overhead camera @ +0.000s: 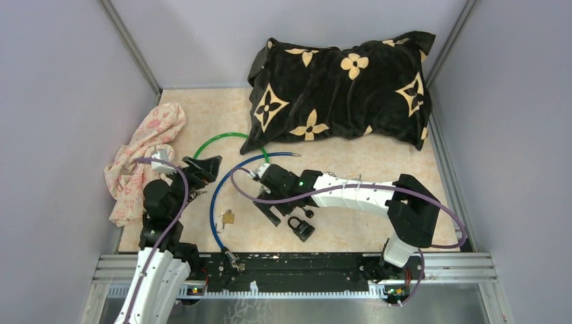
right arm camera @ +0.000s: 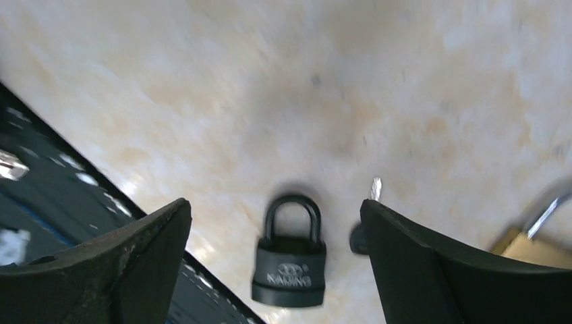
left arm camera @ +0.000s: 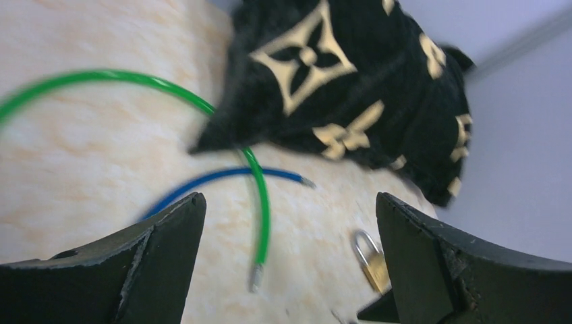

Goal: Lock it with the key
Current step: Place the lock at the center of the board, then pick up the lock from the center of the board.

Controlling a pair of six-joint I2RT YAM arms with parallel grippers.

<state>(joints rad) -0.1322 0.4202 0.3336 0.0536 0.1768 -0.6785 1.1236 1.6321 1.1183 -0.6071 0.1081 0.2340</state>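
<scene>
– Locks and keys, counted?
– Three padlocks – black padlock [right arm camera: 290, 253] flat on the table [overhead camera: 378, 155] near the front rail [overhead camera: 303, 263], brass padlock [overhead camera: 228, 217] apart to its left, another brass one farther back. One key [right arm camera: 375, 190], just beside the black one.
– Cables? Grippers?
– Two – green cable [left arm camera: 101, 74], blue cable [left arm camera: 222, 175]. Left gripper [left arm camera: 290, 202] and right gripper [right arm camera: 274, 206] both spread wide, empty.

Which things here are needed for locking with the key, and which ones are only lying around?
Needed: black padlock, key beside it.
Lying around: two brass padlocks (their role is unclear), green cable, blue cable, black pillow, patterned cloth.
</scene>
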